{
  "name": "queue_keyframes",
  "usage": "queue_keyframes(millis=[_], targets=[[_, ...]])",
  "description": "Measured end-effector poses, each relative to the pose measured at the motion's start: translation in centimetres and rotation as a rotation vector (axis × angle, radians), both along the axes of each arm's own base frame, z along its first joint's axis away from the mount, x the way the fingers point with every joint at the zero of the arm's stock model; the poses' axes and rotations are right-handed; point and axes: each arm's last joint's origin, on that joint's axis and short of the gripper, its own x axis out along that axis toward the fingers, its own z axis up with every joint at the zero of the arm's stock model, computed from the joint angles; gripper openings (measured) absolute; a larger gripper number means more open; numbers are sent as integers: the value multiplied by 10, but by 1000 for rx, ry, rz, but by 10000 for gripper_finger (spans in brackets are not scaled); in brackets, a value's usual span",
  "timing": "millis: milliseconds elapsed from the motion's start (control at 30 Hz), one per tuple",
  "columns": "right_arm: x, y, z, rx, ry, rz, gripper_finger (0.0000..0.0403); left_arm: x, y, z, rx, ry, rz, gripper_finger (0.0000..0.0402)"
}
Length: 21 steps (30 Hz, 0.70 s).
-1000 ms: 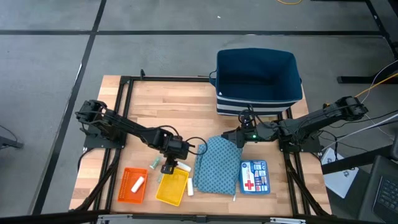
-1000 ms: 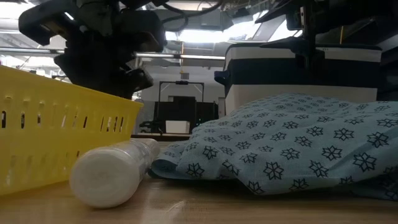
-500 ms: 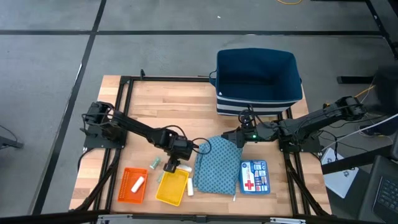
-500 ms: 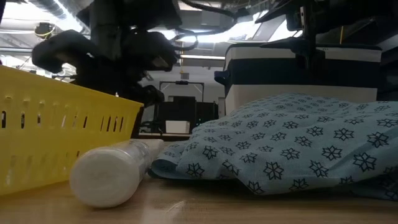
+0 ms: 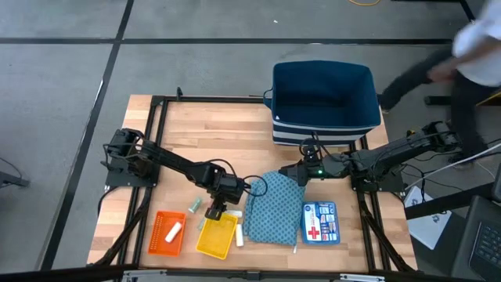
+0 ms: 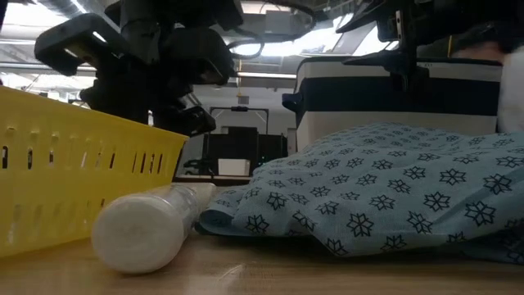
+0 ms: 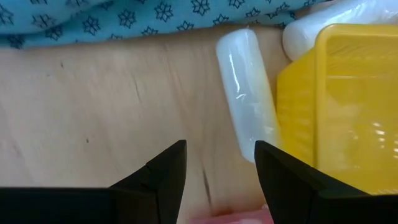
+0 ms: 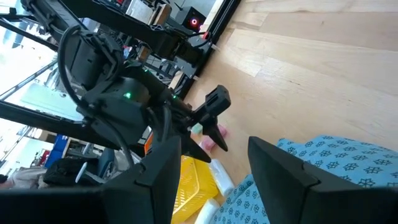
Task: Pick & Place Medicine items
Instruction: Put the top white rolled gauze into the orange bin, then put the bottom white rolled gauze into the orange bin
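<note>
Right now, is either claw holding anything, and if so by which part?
Nothing is held. The left claw hangs open over bare wood beside a white tube. The right claw is open and empty above the blue cloth.

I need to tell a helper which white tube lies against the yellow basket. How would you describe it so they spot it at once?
Find the small yellow plastic basket near the wooden table's front edge, left of the light-blue patterned cloth. The white plastic tube lies flat between basket and cloth, along the basket's right wall. Unlike the white piece inside the orange tray, it rests on bare wood.
</note>
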Motion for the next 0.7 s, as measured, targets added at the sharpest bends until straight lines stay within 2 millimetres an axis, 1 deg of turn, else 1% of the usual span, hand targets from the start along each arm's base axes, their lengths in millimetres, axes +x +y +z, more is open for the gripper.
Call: queue_keyframes(millis=[133, 233, 400, 467, 533, 600, 700], targets=[[0, 0, 0, 0, 0, 0, 189, 1, 5, 0, -20, 9, 12, 185], [0, 0, 0, -1, 0, 0, 189, 3, 14, 0, -22, 9, 43, 185], [0, 0, 0, -2, 0, -3, 189, 12, 49, 1, -52, 4, 215, 185], [0, 0, 0, -2, 0, -3, 189, 17, 62, 3, -125, -7, 282, 184], [0, 0, 0, 0, 0, -3, 189, 23, 71, 7, -250, -33, 317, 184], [0, 0, 0, 2, -1, -4, 189, 28, 72, 14, -337, -52, 308, 184], [0, 0, 0, 3, -1, -4, 189, 35, 62, 29, -353, -97, 266, 184]])
